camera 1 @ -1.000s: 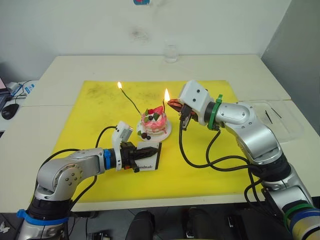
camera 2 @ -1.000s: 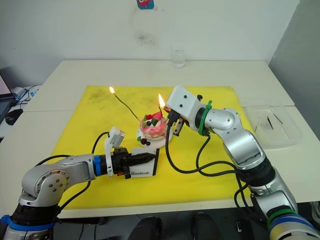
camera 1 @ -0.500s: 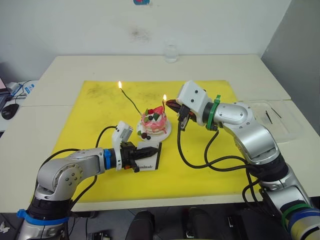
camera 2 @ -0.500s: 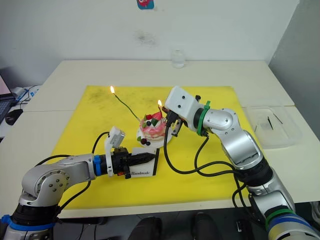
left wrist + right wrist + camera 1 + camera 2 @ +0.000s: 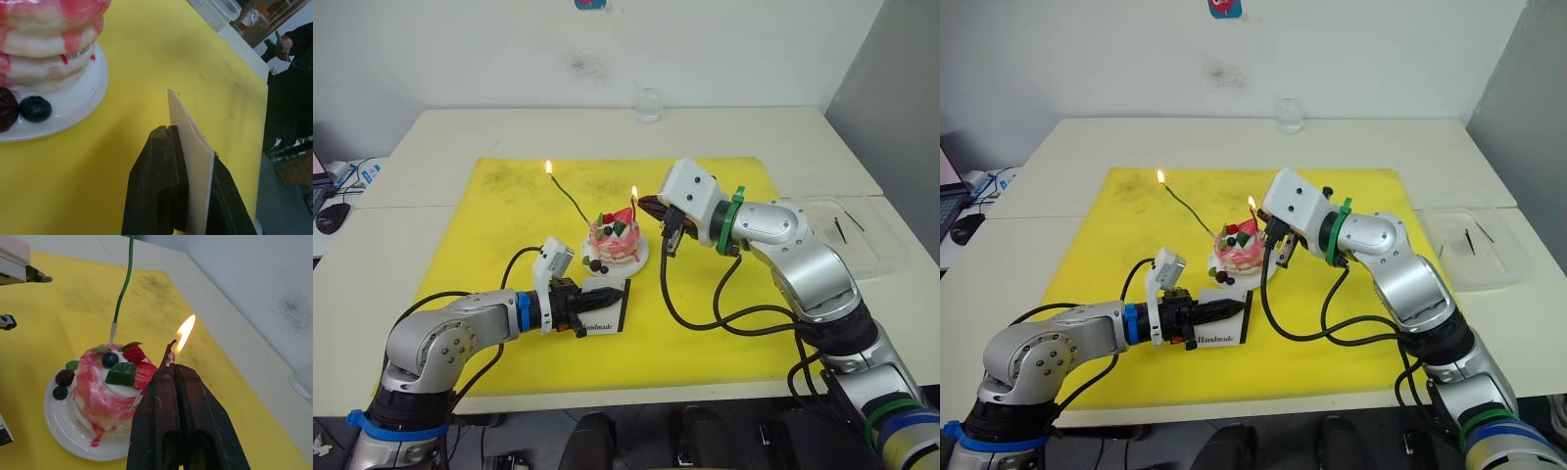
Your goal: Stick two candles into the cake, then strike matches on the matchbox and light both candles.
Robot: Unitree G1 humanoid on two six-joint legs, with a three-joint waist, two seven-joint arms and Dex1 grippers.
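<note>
- The small round pink-and-white cake (image 5: 614, 241) sits on its white plate (image 5: 637, 257) near the middle of the yellow mat (image 5: 499, 225) on the pale table (image 5: 783, 132).
- The thin green candle (image 5: 570, 201) leans from the cake toward the mat's far left corner, its tip burning.
- The right gripper (image 5: 172, 368), just beside the cake's right edge, has its fingers pressed together on a short dark match (image 5: 169, 354) that is alight.
- The left gripper (image 5: 603, 294), toward the mat's near edge, is clamped on the flat white "Handmade" matchbox (image 5: 604, 313).
- The dark red candle cannot be made out.
</note>
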